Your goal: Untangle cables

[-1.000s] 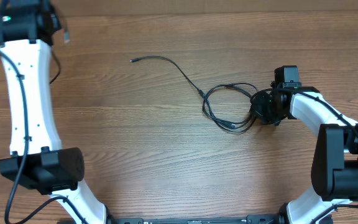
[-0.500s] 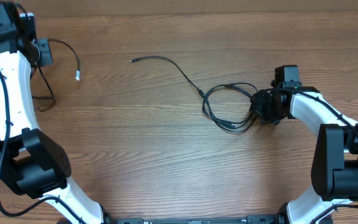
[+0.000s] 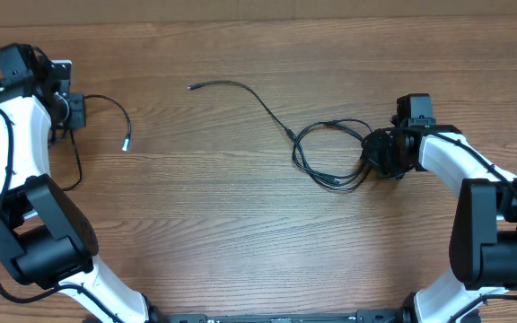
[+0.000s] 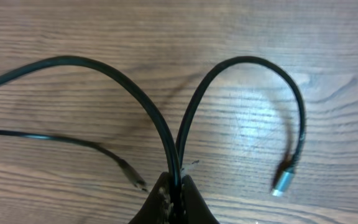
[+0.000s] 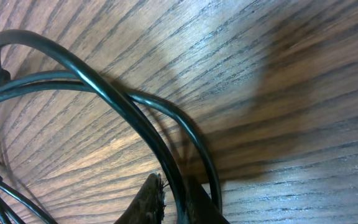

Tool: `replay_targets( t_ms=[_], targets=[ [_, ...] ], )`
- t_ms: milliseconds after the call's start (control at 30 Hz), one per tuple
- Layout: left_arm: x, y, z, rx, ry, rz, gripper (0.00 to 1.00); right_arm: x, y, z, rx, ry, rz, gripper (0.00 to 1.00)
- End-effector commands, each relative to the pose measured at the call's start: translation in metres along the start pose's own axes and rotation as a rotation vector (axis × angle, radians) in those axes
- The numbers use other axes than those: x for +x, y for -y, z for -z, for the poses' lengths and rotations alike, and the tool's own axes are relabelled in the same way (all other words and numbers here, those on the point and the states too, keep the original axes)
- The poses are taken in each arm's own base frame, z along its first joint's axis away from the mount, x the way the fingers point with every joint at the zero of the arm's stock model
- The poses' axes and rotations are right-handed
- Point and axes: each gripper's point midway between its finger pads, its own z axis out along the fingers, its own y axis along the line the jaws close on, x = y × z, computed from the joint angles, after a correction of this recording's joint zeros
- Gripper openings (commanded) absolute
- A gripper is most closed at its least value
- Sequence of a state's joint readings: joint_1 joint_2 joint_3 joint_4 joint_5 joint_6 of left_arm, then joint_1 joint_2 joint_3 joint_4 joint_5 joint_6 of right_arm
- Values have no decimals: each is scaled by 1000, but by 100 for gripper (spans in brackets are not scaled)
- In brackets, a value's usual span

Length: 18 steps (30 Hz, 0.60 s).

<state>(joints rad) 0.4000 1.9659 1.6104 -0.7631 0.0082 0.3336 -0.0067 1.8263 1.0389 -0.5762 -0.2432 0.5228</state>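
My left gripper [image 3: 72,112] at the far left is shut on a thin black cable [image 3: 108,100], pinching two strands together [image 4: 173,140]. That cable's free end curves right to a silver plug [image 4: 283,182], seen in the overhead view too [image 3: 125,142]. A second black cable [image 3: 330,152] lies looped at centre right, with a long tail running up left to a small plug [image 3: 192,87]. My right gripper [image 3: 377,157] is shut on the right side of that loop [image 5: 145,130].
The wooden table [image 3: 223,233] fills all views. A thicker black arm cable [image 3: 70,157] hangs beside the left arm. The right arm's white link [image 3: 460,157] stretches in from the right edge.
My left arm has swung down and toward the table's left part with its cable, and the plug end has moved right and down. The right arm and the loop have not moved.
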Motion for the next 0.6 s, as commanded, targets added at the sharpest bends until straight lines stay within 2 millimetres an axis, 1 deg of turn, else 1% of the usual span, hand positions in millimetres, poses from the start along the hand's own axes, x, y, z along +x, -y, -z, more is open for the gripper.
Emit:
replay_targets(
  t_ms=[0,133,233,400,567],
  targets=[
    [12,5,-14,14,-21,-45,4,-2,4,0,10,9,-3,12],
    [17,6,-21,11,-21,-45,4,-2,4,0,11,8,-3,12],
    [19,4,-25,-9,-22,-45,4,-2,4,0,11,8,-3,12],
    [18,3,-30,-18,-2,-44,4,-2,4,0,11,8,-4,12],
    [14,1,-30,-25,15,-43,4,-3,4,0,7,13,-2,12]
  ],
)
